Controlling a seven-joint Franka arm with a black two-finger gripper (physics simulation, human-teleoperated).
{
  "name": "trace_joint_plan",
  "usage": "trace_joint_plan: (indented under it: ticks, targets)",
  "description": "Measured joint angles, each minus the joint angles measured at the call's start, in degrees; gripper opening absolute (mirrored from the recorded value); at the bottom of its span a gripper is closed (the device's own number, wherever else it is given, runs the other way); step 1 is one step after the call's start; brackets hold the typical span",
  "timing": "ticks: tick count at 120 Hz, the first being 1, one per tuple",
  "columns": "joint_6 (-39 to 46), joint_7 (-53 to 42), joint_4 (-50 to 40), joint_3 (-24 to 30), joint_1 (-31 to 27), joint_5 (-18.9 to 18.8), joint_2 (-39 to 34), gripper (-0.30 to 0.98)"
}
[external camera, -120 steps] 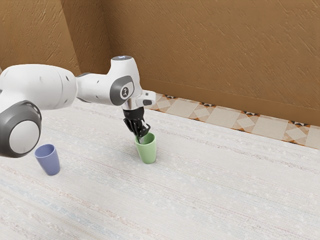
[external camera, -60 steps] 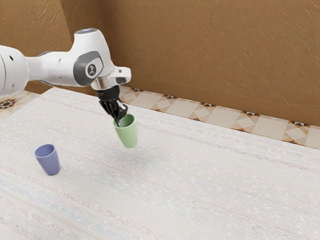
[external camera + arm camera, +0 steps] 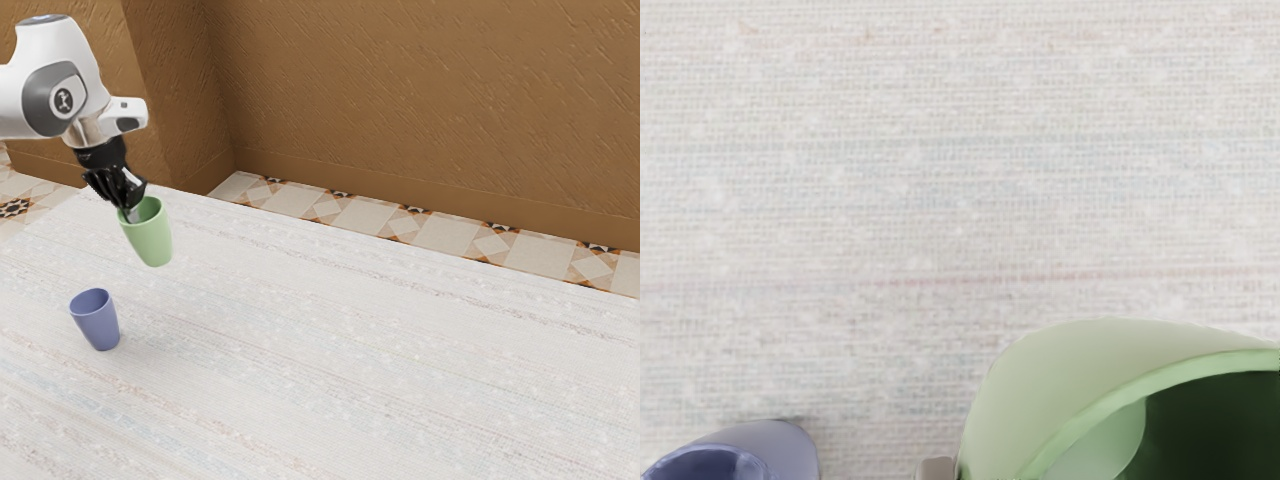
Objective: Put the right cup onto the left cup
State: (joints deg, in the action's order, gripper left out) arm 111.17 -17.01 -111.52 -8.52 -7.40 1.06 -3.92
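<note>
The green cup [image 3: 149,240] is plain and pale green, without handle, and it becomes narrower from its round mouth down to its base. The mouth looks upward; in the wrist view the inside is dark green in its deep part, and the rim is smooth and lighter. If the cup is a little tilted, I cannot tell surely.

This cup hangs from my gripper [image 3: 130,208], above the table. My two fingers pinch its wall at the rim, on the side toward the exterior view's left, and the body of the cup is below my fingertips. In the exterior view, the blue cup [image 3: 98,322] stands upright on the table, lower than the green one and near to it, its mouth open upward.

The table [image 3: 350,350] has a whitish woven surface, with faint stripes of blue and reddish colour. Behind it there is a floor [image 3: 370,217] of cream tiles with orange and dark patterns, and then a brown wall [image 3: 420,100] with rough scratches and a plain band along its foot.
</note>
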Motion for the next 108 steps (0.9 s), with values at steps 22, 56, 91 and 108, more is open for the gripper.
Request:
trace_joint_plan:
  ticks: [22,56,91,108]
  targets:
    - [-1.97,-0.14,-1.49,-0.09,-2.93,-1.38,-1.33,-0.10]
    - [-2.48,-0.35,-2.56,-0.97,-5.90,-3.00,-2.70,-0.10]
    - [-1.42,-0.94,-3.77,-1.00,-10.41,-3.34,-1.84,-0.10]
    - [0.57,-1.34,-3.81,-1.99,-10.79,-3.37,0.68,-0.10]
